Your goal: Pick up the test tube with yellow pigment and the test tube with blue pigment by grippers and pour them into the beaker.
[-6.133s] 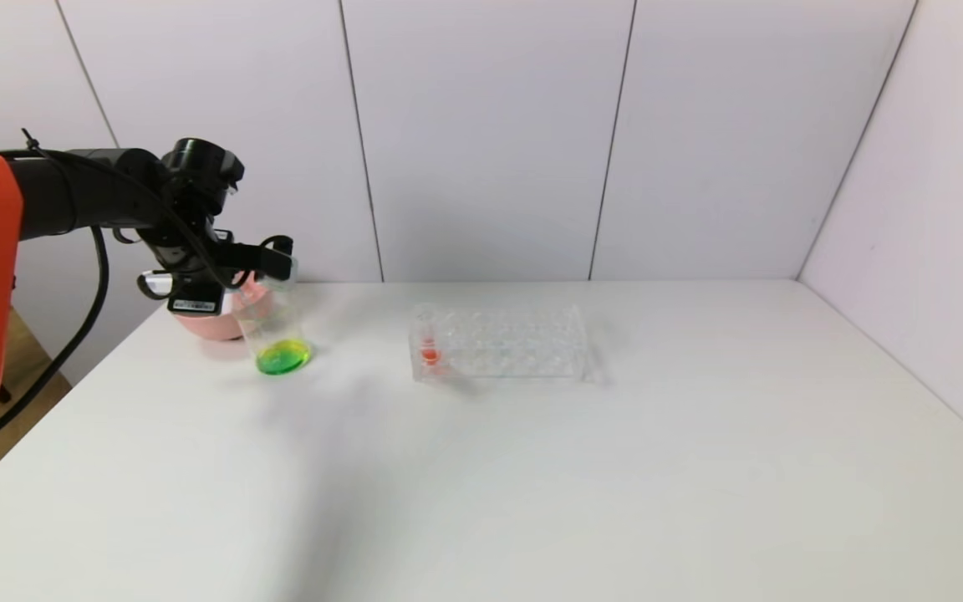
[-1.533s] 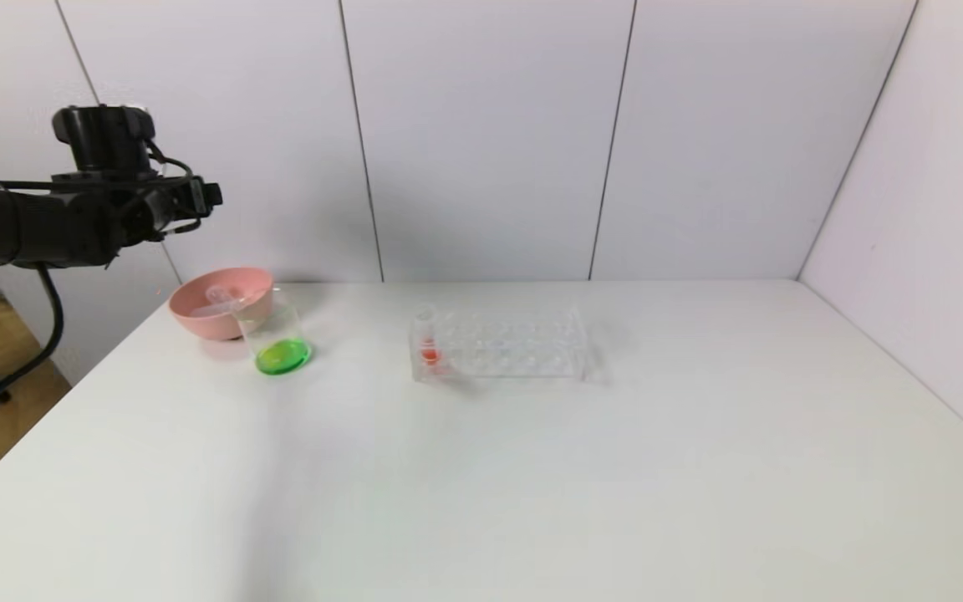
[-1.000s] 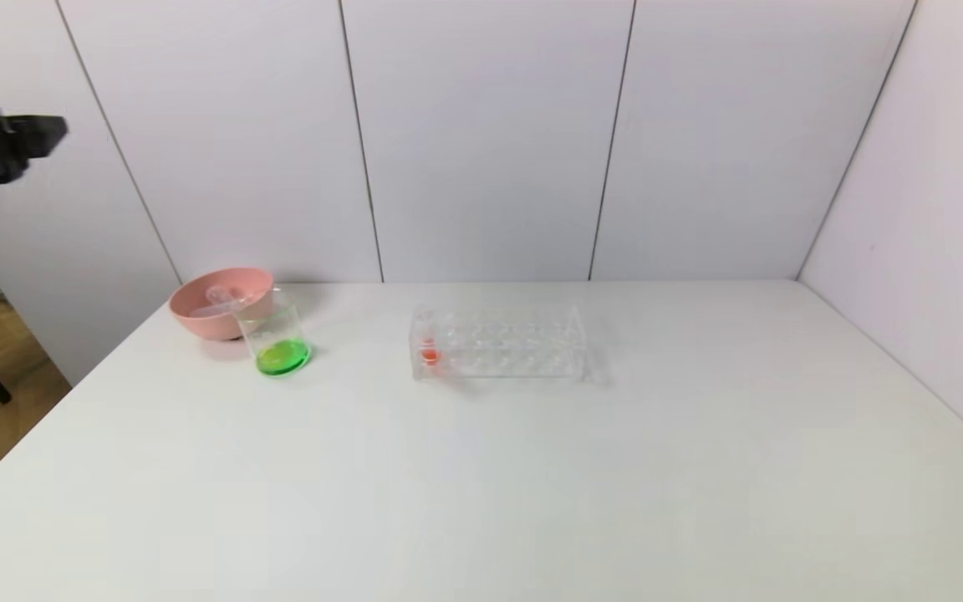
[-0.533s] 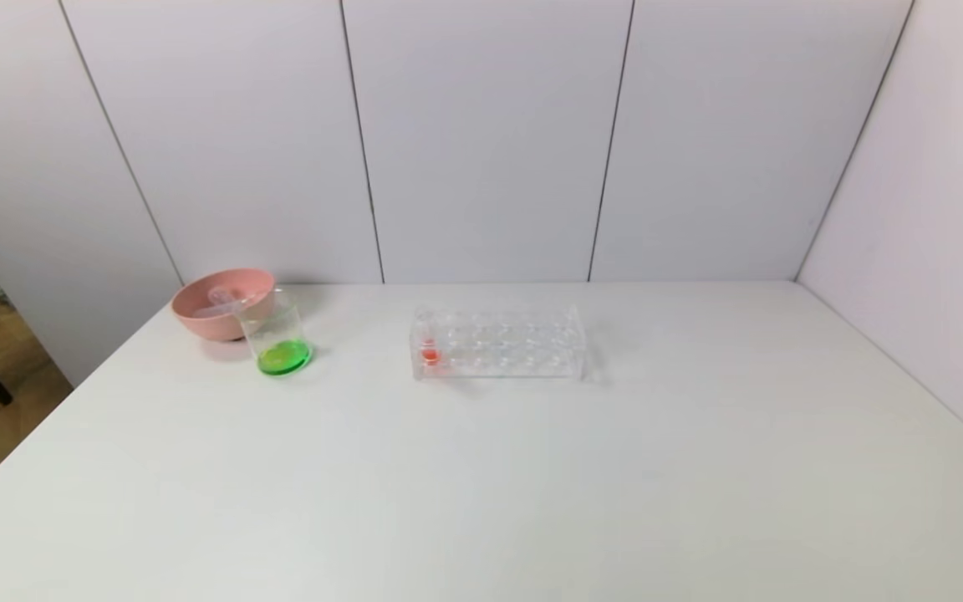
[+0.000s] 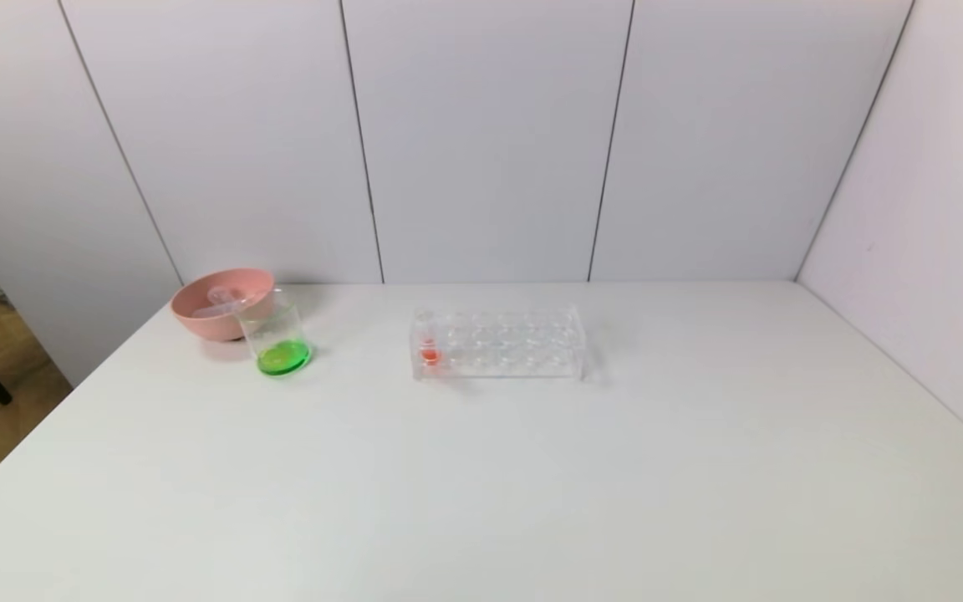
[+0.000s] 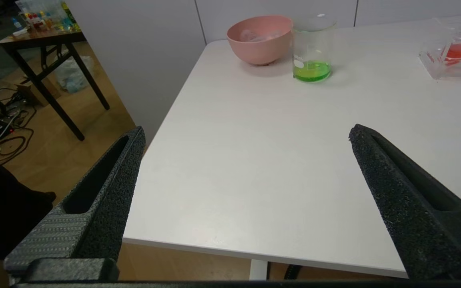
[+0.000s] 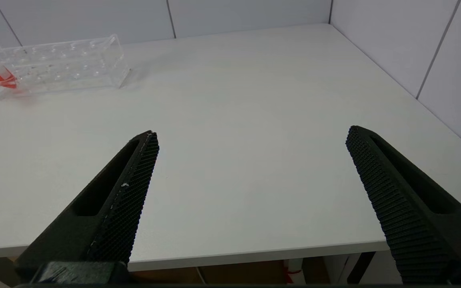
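Observation:
The beaker (image 5: 277, 336) stands at the table's back left and holds green liquid; it also shows in the left wrist view (image 6: 311, 50). No tube with yellow or blue liquid is in view. Clear empty tubes (image 5: 221, 299) lie in the pink bowl (image 5: 214, 319). My left gripper (image 6: 246, 134) is open and empty, off the table's near left edge. My right gripper (image 7: 250, 134) is open and empty, at the table's near edge on the right. Neither gripper shows in the head view.
A clear plastic tube rack (image 5: 500, 342) stands mid-table with a red-liquid tube (image 5: 428, 341) at its left end; the rack also shows in the right wrist view (image 7: 56, 66). White wall panels close the back and right. A dark side table (image 6: 42, 38) stands on the floor to the left.
My left arm has drawn back from the bowl and beaker, swung out to the left and left the head view. The beaker, bowl and rack have not moved.

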Tool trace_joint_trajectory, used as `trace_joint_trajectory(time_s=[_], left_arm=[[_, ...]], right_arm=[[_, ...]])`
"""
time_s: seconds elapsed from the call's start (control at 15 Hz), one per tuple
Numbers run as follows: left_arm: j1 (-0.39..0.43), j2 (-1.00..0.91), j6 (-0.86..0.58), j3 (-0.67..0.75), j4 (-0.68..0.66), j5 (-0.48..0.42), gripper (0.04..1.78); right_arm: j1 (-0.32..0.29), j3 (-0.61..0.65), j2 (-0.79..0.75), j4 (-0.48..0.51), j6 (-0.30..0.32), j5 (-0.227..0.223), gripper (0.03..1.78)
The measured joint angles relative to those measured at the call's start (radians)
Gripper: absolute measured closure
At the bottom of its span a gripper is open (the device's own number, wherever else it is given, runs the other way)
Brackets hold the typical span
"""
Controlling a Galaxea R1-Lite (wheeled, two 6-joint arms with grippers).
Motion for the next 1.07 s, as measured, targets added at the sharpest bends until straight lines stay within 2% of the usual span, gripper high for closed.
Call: trace_joint_trajectory(time_s=[0.13,0.27,0.53,0.8,1.07], left_arm=[[-0.008,-0.065,-0.004,0.173,-0.129,-0.004,0.04],[-0.014,-0.112,-0.036,0.245,-0.177,-0.013,0.04],[-0.015,-0.143,-0.095,0.242,-0.079,-0.068,0.04],[-0.015,-0.147,-0.192,0.245,-0.017,-0.180,0.04],[-0.015,-0.147,-0.208,0.243,-0.012,-0.149,0.04]], right_arm=[[0.000,0.000,0.000,0.000,0.000,0.000,0.10],[0.000,0.000,0.000,0.000,0.000,0.000,0.10],[0.000,0.000,0.000,0.000,0.000,0.000,0.10],[0.000,0.000,0.000,0.000,0.000,0.000,0.10],[0.000,0.000,0.000,0.000,0.000,0.000,0.10]])
